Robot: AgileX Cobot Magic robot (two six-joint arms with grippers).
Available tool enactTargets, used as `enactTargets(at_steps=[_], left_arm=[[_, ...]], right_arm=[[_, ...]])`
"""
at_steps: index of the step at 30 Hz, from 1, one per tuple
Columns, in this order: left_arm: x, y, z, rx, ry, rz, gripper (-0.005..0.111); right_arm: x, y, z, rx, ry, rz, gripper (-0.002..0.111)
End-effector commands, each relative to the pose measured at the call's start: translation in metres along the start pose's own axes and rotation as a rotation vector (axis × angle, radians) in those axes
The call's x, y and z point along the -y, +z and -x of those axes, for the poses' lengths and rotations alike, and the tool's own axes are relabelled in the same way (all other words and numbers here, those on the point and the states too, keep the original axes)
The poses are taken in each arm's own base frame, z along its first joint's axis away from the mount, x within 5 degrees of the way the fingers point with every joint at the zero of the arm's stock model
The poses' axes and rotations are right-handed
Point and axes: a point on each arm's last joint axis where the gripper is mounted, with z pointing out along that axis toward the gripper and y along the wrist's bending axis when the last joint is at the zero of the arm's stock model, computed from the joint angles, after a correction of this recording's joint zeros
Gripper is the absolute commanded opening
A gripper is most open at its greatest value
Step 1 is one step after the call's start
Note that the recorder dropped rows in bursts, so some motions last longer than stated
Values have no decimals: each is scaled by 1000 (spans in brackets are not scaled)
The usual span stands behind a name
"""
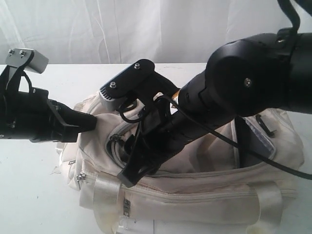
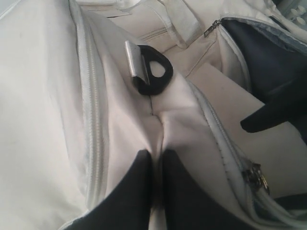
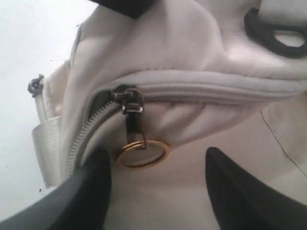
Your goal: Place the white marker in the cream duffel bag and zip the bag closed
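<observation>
White table (image 1: 29, 195); arm (image 1: 219, 92) seemingly across bag (image 1: 195, 195).

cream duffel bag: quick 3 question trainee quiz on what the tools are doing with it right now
1. True or false: the right tool is clamped shut on the gold metal ring pull.
2. What does the left tool pinch?
A. a fold of the cream fabric duffel bag
B. a white marker
C. a black plastic clip
3. Fill in: the ring pull hangs from the grey zip's ____.

Key
1. False: its fingers stand wide apart, one on each side of the ring, not touching it.
2. A
3. slider
</observation>
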Motion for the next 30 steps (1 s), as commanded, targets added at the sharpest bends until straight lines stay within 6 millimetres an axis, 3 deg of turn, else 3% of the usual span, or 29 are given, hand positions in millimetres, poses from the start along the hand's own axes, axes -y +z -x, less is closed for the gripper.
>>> enactTargets(at_steps=[1, 7, 14, 21, 30], left_arm=[[-1, 0, 2, 16, -20, 5, 0], [-1, 0, 2, 17, -20, 7, 0], [-2, 0, 2, 20, -21, 18, 0], [-2, 0, 2, 20, -21, 18, 0], [-2, 0, 2, 20, -21, 18, 0]], right_arm=[[-1, 9, -1, -6, 15, 29, 56], [1, 20, -2, -14, 13, 27, 53], [3, 20, 0, 13, 3, 7, 27], [4, 20, -1, -3, -32, -10, 21], [4, -6, 1, 32, -83, -43, 0]])
